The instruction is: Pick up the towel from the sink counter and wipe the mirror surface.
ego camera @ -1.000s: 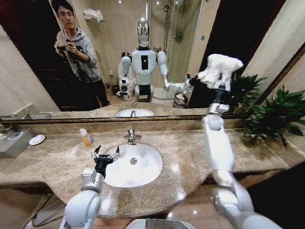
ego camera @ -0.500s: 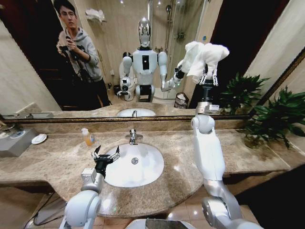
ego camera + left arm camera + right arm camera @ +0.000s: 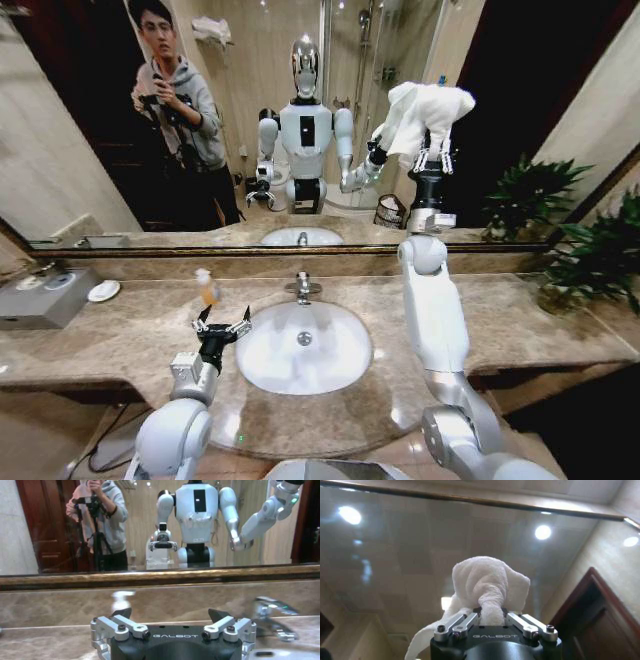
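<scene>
Head view: right arm reaches up w/ the right gripper [image 3: 434, 158] raised high in front of the mirror [image 3: 250, 60], fingers clamped on the towel [image 3: 432, 108]. Towel is a white rumpled bunch sitting above the fingers, right at the glass, its reflection just beside it. Can't tell from here if cloth actually touches the glass. Left gripper [image 3: 222, 326] hangs low over the sink counter [image 3: 100, 345], near the front-left rim of the basin [image 3: 305, 350], fingers spread, nothing in them. Tap [image 3: 301, 288] behind the basin, small orange bottle [image 3: 208, 289] to its left, green plants [image 3: 580, 255] at the counter's right end.

Left wrist view: left gripper [image 3: 173, 624] w/ both fingers apart & empty, pointing toward the mirror's bronze frame [image 3: 150, 576] across the marble. Idle, parked.

Right wrist view: right gripper [image 3: 491, 619] closed tight on a twisted neck of the towel [image 3: 490, 581]; the rest puffs out ahead toward the mirror glass [image 3: 395, 547], one tail hanging beside the gripper body. Frame top edge [image 3: 470, 500] near.

Step, as I judge it: pickup done, wiping stage, upper right-of-centre part of the mirror. Next move prob. needs light steady press into the glass + sideways sweeps, keeping the metal fingers off the glass so only cloth rubs. Grip is on a narrow bunch, so the towel could slip or fold.
</scene>
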You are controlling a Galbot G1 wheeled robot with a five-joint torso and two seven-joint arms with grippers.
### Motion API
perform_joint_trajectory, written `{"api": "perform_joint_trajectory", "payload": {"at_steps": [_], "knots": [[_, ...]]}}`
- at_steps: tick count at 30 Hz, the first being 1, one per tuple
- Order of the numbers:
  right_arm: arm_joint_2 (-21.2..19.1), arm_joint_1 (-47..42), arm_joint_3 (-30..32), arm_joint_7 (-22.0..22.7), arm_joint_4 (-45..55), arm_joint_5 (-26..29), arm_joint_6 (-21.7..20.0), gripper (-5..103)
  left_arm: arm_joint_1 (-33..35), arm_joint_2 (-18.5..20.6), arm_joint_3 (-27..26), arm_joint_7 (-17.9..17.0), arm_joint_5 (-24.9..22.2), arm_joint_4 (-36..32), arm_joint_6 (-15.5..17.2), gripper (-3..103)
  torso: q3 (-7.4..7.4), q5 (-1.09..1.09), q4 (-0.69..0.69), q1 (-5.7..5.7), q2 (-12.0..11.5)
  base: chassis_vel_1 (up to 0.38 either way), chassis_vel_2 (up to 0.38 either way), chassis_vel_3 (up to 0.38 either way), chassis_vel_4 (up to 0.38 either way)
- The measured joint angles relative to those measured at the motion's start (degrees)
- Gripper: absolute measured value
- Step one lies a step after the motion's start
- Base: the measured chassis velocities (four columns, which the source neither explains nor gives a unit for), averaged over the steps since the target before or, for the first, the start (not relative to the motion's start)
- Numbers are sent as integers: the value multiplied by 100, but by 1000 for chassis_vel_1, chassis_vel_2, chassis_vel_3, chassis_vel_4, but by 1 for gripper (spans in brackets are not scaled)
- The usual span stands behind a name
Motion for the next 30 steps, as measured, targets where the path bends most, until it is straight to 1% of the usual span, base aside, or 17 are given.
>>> {"api": "perform_joint_trajectory", "payload": {"at_steps": [2,5,6,7,8,10,11,13,18,19,20,25,28,29,30], "knots": [[13,0,-69,-3,119,0,-47,14,0,0,0,0,0,0,0,100,0,-1,2,2,0,283,299,-272,-256],[14,0,-155,5,265,30,-160,14,0,0,0,0,0,0,0,100,-2,1,-2,-2,2,291,304,-308,-317],[18,3,-194,6,311,37,-193,14,0,0,0,0,0,0,0,100,-1,-4,-1,0,1,286,297,-310,-291],[32,15,-234,6,346,38,-230,14,0,1,-1,0,0,0,0,100,0,-1,2,1,0,288,262,-263,-238],[42,28,-263,6,359,38,-248,14,1,1,-2,-1,0,0,0,100,0,-3,4,0,1,260,266,-263,-238],[53,44,-287,6,363,41,-255,14,0,1,-1,-1,0,0,0,100,-1,-3,2,-1,2,260,266,-247,-227],[67,66,-330,16,359,87,-264,14,1,0,-1,0,0,0,0,100,-1,2,0,-1,1,232,241,-230,-230],[83,85,-364,42,338,133,-291,14,0,1,-1,0,0,0,0,100,0,-2,-2,0,1,232,174,-214,-230],[153,335,-252,229,30,20,-371,14,-1,1,-2,-1,0,0,0,100,0,-4,3,1,1,134,146,-115,-121],[155,414,-165,298,-82,-51,-395,14,0,0,-2,-1,0,0,0,100,0,-2,4,2,0,0,0,0,0],[151,476,-76,357,-183,-112,-404,14,0,0,-1,-1,0,0,0,100,0,2,0,1,1,0,0,0,0],[86,616,119,450,-443,-179,-420,14,0,0,0,-1,0,0,0,100,0,2,-6,0,1,-5,-14,4,3],[91,615,59,388,-470,-171,-417,14,0,-1,1,0,0,0,0,100,0,5,-9,0,1,-42,-63,-2,28],[135,604,-34,310,-469,-174,-393,14,0,-1,1,0,0,0,0,100,0,2,-7,0,1,-49,-61,31,-6],[290,577,-217,158,-472,-268,-302,14,0,0,1,0,0,0,0,100,0,2,-2,0,1,0,0,0,0]]}}
